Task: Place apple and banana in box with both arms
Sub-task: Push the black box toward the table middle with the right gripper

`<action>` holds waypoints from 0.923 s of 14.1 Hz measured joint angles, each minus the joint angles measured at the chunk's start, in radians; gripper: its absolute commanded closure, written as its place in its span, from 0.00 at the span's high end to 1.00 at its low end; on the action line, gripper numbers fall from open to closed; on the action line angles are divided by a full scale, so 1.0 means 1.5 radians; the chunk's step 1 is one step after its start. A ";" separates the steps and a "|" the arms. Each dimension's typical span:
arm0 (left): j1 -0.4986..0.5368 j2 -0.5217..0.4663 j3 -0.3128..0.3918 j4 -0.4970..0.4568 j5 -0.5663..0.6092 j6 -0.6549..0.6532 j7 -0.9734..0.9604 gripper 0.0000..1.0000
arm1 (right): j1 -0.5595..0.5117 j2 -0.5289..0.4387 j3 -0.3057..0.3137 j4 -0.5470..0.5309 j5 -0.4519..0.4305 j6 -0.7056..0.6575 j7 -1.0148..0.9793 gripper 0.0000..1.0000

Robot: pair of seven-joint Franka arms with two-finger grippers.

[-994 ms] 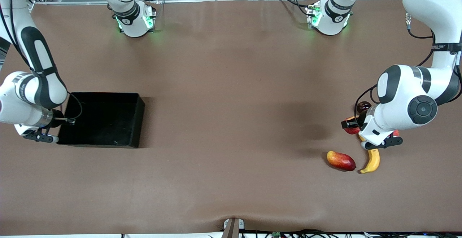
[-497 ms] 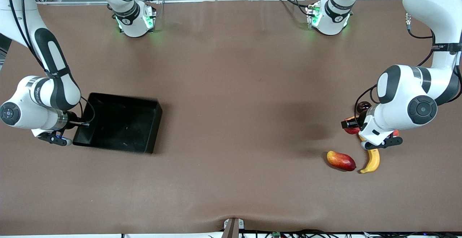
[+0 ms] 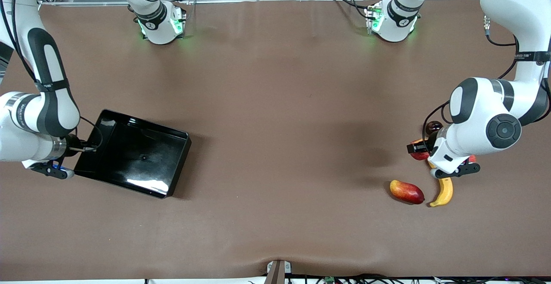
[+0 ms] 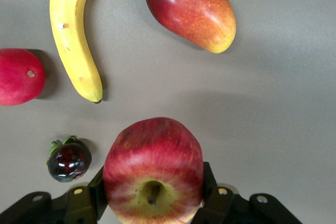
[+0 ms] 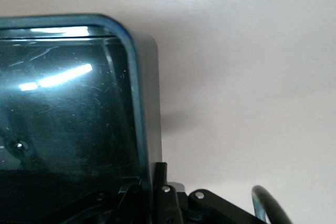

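Observation:
My left gripper is shut on the apple, red with yellow streaks and a pale stem dimple. In the front view the left gripper holds the apple among the fruit at the left arm's end of the table. The banana lies on the table just nearer to the camera and also shows in the left wrist view. My right gripper is shut on the end wall of the black box. The box is turned askew with its gripped end raised. In the right wrist view my right gripper pinches the box's wall.
A red-yellow mango-like fruit lies beside the banana, toward the table's middle. A small dark fruit and a smooth red fruit lie close to the left gripper. They also show in the left wrist view: mango, dark fruit, red fruit.
The right gripper has dragged the box toward the table's middle, turned it askew and tipped its gripped end up. The left arm and the fruit have not moved.

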State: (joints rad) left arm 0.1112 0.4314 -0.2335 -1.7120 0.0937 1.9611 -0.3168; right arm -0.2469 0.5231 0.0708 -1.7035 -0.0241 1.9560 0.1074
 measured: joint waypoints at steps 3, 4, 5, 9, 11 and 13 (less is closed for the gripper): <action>0.000 0.000 0.000 0.002 0.000 0.000 0.000 0.00 | 0.009 -0.012 0.046 0.009 0.045 0.000 0.013 0.00; -0.001 0.000 0.000 0.002 0.000 0.000 -0.001 0.00 | 0.018 -0.021 0.058 0.011 0.059 -0.002 0.028 0.00; -0.003 0.000 0.000 0.003 0.000 0.000 -0.003 0.00 | 0.032 -0.031 0.067 0.012 0.071 -0.004 0.050 0.00; -0.029 0.000 -0.002 0.005 0.000 0.000 -0.038 0.00 | 0.108 -0.050 0.094 0.016 0.108 0.000 0.138 0.00; -0.044 0.000 -0.003 0.008 0.000 0.000 -0.055 0.00 | 0.153 -0.049 0.097 0.016 0.121 0.028 0.178 0.00; -0.054 0.000 -0.004 0.010 0.000 0.000 -0.066 0.00 | 0.187 -0.048 0.097 0.016 0.125 0.038 0.205 0.00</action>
State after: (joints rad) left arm 0.0303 0.4313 -0.2389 -1.6967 0.0936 1.9612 -0.4160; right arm 0.0336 0.4504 0.2164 -1.6795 0.1629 2.0133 0.4145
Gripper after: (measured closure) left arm 0.317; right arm 0.965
